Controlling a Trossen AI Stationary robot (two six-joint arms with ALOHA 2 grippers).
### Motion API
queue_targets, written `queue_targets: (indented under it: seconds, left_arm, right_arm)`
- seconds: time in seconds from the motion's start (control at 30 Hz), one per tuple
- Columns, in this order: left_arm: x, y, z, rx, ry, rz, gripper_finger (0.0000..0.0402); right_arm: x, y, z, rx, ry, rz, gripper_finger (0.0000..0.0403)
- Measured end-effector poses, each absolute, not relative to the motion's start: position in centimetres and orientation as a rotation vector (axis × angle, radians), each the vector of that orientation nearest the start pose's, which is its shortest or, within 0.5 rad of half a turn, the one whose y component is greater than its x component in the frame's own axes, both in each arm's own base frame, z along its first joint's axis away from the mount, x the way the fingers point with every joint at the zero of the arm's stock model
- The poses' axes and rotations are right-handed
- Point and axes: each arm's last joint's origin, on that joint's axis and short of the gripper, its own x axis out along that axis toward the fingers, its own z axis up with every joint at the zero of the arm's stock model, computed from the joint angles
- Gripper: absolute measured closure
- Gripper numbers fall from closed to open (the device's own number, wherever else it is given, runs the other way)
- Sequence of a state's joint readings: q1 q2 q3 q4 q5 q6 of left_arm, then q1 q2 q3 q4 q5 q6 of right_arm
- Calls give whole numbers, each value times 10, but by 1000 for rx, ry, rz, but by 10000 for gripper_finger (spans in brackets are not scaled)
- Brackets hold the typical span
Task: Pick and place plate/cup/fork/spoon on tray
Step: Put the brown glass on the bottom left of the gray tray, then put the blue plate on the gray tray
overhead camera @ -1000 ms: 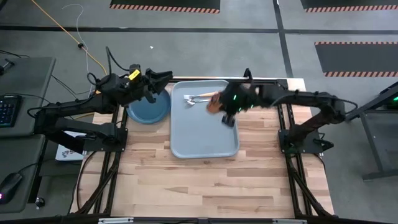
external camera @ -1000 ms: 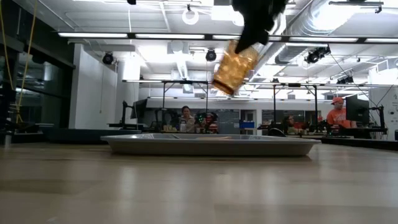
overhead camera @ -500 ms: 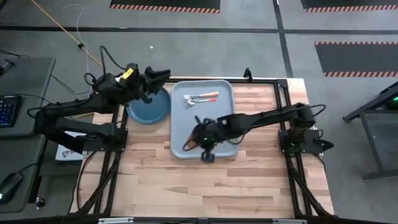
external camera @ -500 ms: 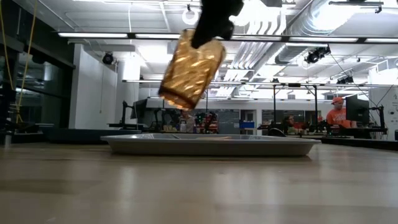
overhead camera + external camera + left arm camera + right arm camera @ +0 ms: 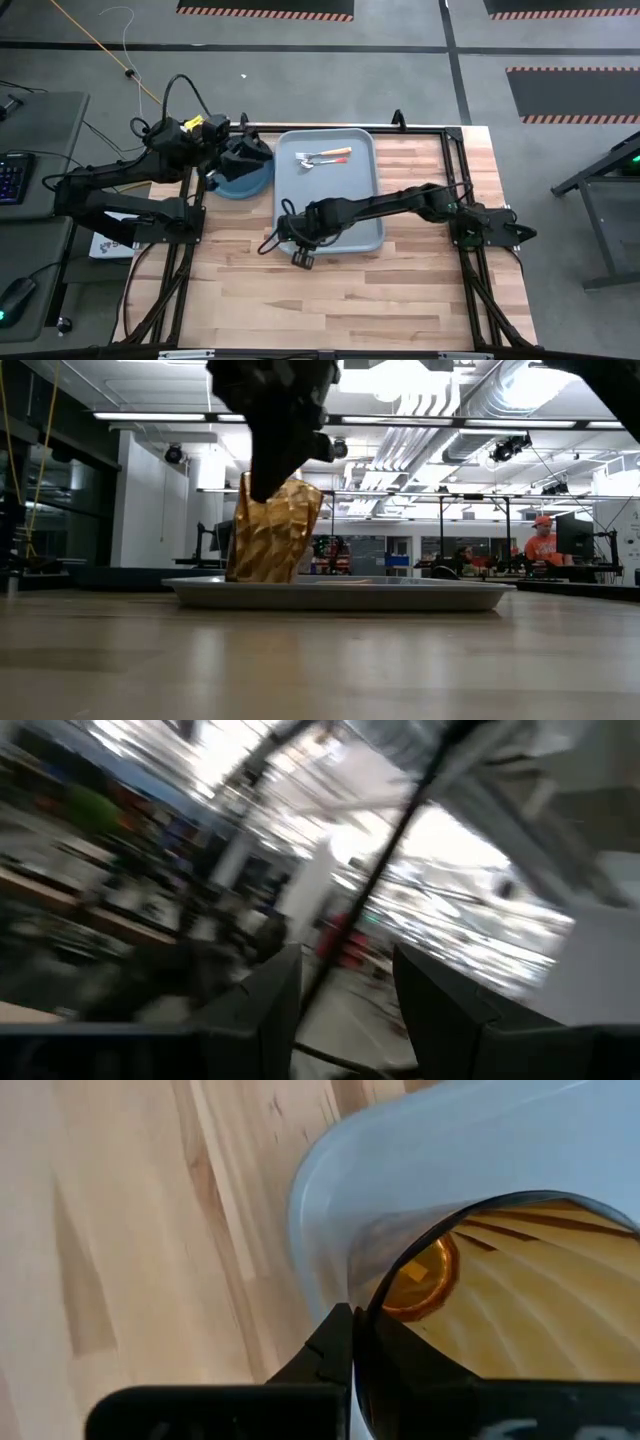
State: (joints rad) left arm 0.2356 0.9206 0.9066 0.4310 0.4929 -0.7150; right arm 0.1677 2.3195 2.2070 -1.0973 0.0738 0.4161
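Observation:
The amber cup [image 5: 272, 532] stands almost upright at the near left corner of the grey-blue tray [image 5: 350, 230], held by my right gripper [image 5: 275, 470], which is shut on it from above. Its base is hidden behind the tray's lip [image 5: 340, 593]. In the high view my right gripper [image 5: 293, 235] covers the cup. The fork [image 5: 335, 153] and spoon [image 5: 312, 162] lie side by side at the tray's far end. The teal-blue plate [image 5: 240, 180] lies on the table left of the tray. My left gripper [image 5: 245, 155] hovers open over the plate's far part. My right gripper holds the cup by its rim [image 5: 362, 1305], one finger [image 5: 330, 1350] outside the wall and one inside. The fingers come from above, pointing down. The cup hangs nearly upright, mouth up, over the tray's corner [image 5: 330, 1170]. Whether its base touches the tray, I cannot tell.
The wooden table [image 5: 330, 300] lies bare near the tray and on its right. The right arm [image 5: 400, 205] stretches across the tray's near half. A dark frame [image 5: 455, 180] runs along the table's edges. People sit in the room behind the table [image 5: 540, 540].
My right gripper has carried the cup from the tray's far end to its near left corner and down. The cup has turned from tilted to nearly upright. My left gripper has gone toward the near edge, over the plate.

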Motion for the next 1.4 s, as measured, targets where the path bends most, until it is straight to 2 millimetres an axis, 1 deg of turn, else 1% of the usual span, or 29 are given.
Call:
queue_targets:
  seconds: [0.13, 0.23, 0.33, 0.53, 0.7, 0.8, 0.97, 1.03, 1.1, 1.17, 1.27, 1.4]
  left_arm:
    - [178, 26, 417, -548, -301, -501, 252]
    - [171, 24, 420, -547, -310, -521, 252]
    - [166, 23, 422, -539, -325, -525, 252]
    - [162, 22, 424, -532, -338, -528, 252]
    - [162, 22, 423, -530, -329, -520, 252]
    - [163, 22, 422, -522, -318, -511, 252]
    - [163, 23, 422, -492, -330, -502, 252]
    - [163, 23, 422, -489, -331, -500, 252]
    - [163, 23, 422, -489, -328, -500, 252]
    - [164, 23, 420, -496, -312, -496, 252]
    - [166, 23, 417, -474, -289, -478, 252]
    - [175, 26, 410, -463, -247, -443, 252]
  right_arm:
    - [485, 80, 235, 238, 1163, -173, 403]
    - [486, 79, 234, 248, 1162, -179, 400]
    - [487, 79, 233, 253, 1158, -179, 388]
    - [491, 80, 231, 255, 1128, -168, 351]
    - [493, 79, 234, 234, 1097, -147, 301]
    - [492, 79, 245, 188, 1088, -132, 267]
    - [488, 76, 275, 131, 1047, -90, 222]
    - [477, 73, 287, 138, 1061, -61, 213]
    - [460, 71, 303, 126, 1113, -53, 209]
    - [441, 69, 315, 52, 1184, -97, 208]
    - [419, 67, 331, -37, 1244, -177, 208]
    - [388, 61, 356, -35, 1275, -235, 208]
